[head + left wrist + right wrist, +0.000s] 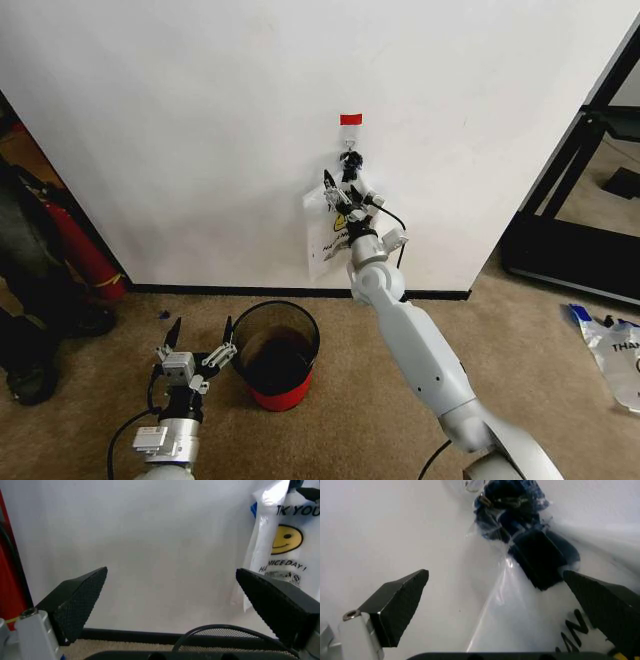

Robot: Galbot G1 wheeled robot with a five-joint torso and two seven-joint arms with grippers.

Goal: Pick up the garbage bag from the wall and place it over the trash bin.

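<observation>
The garbage bag (325,238) hangs flat against the white wall (200,130) from a clear hook (350,160) with a metal wire under a red tape strip (350,119). It is see-through with a yellow smiley (286,538) and bunched blue handles (507,502). My right gripper (340,188) is open at the bag's top, just below the hook, with the plastic (520,626) between its spread fingers. The trash bin (300,325), black inside and red outside, stands on the carpet under the bag. My left gripper (201,330) is held open and low beside the bin's left side.
A red fire extinguisher (78,248) and dark gear stand at the left wall. A black frame (560,205) stands at the right. A like bag (612,350) lies flat on the carpet at the far right. A black baseboard (220,291) runs along the wall.
</observation>
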